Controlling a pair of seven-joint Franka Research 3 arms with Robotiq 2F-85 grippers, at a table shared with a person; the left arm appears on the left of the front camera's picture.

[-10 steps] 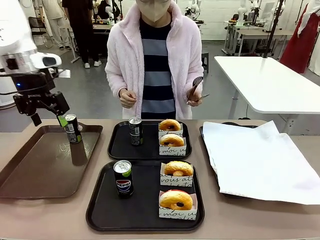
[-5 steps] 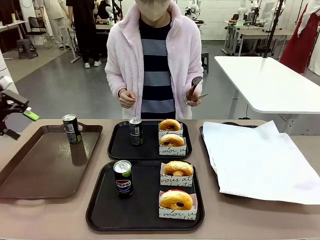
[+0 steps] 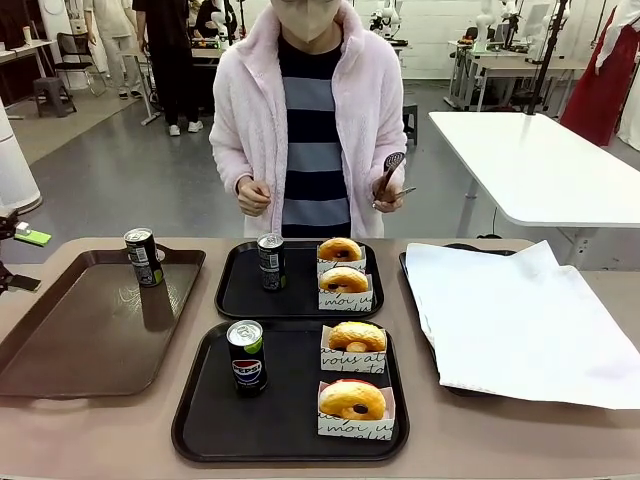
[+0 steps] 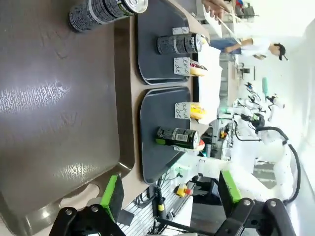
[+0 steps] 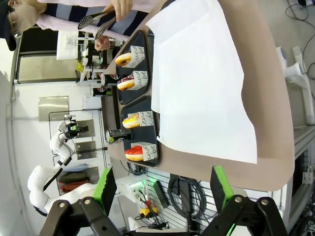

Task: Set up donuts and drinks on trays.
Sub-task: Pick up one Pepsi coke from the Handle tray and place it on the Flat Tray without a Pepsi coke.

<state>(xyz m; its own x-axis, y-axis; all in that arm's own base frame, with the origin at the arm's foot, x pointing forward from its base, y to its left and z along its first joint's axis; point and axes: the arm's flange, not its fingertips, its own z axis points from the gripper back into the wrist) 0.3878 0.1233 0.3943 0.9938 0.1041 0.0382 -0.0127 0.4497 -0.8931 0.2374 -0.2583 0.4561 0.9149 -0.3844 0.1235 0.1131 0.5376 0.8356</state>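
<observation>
Grey can (image 3: 143, 256) sits upright at the brown tray's (image 3: 60, 340) far corner, well apart from the left gripper (image 4: 170, 196); its jaws are spread wide, empty.

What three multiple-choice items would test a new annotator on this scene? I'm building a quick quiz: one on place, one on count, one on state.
1. The grey can outside the black trays stands on:
A. the brown tray
B. the white paper
C. bare table

2. Donuts on the near black tray:
A. one
B. two
C. three

3. The left gripper is:
A. shut on a can
B. open, holding nothing
C. shut, holding nothing

Key: 1 A, it stands at the tray's far edge; 2 B, two in paper holders; 3 B, green pads stand wide apart.
</observation>
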